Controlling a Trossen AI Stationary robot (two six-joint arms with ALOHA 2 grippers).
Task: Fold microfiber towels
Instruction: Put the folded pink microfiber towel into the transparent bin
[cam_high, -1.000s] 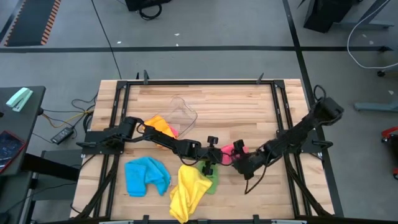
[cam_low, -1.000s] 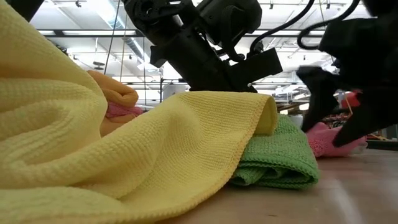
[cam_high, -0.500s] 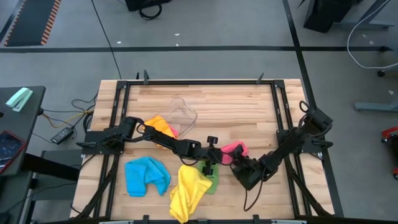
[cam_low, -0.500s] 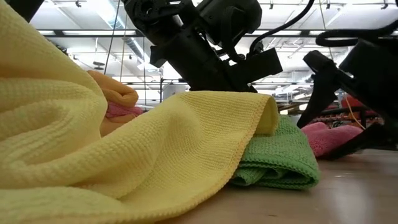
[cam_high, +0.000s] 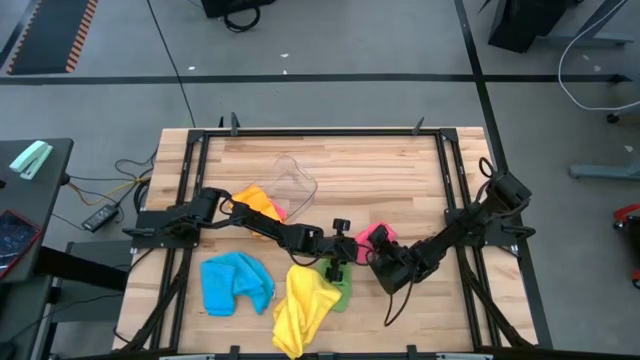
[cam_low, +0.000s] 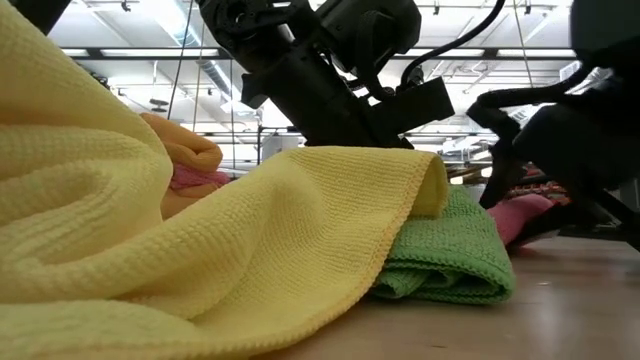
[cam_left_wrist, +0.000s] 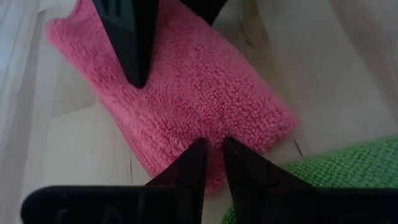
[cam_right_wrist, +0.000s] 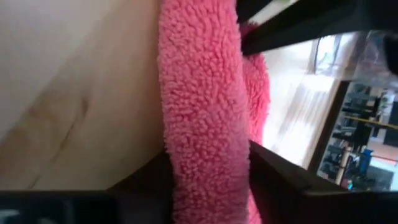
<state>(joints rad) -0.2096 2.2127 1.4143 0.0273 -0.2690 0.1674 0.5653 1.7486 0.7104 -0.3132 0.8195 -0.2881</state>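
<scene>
A folded pink towel (cam_high: 376, 236) lies flat on the wooden table (cam_high: 400, 170) near its middle. My left gripper (cam_left_wrist: 212, 146) reaches it from the table's left, its fingers almost together on one end. My right gripper (cam_right_wrist: 208, 180) comes from the right and has the towel's other end between its fingers. A green towel (cam_high: 340, 287) lies folded just nearer, with one edge of a crumpled yellow towel (cam_high: 300, 305) resting on it. A blue towel (cam_high: 236, 282) lies at the near left. An orange towel (cam_high: 258, 203) lies by the left arm. My left gripper pinches a little of the pink towel's end edge (cam_left_wrist: 211, 132) between its two fingertips, slanting down from the table's left. The towel lies flat on the table under them. My right gripper has the towel's opposite end (cam_right_wrist: 205, 149) pinched between its two fingers, several layers thick. One finger (cam_left_wrist: 132, 50) lies on the towel's top. It slants down from the table's right, and the towel stays on the table.
A clear plastic tub (cam_high: 292, 180) stands behind the left arm, next to the orange towel. The black frame rails (cam_high: 452, 200) run along both sides of the table. Bare wood lies at the far side and the near right.
My right gripper has come down and toward the table's far side onto the pink towel, rolling its wrist, and its wide-open fingers have closed in on the towel's end. The left gripper and the other towels have stayed where they were.
</scene>
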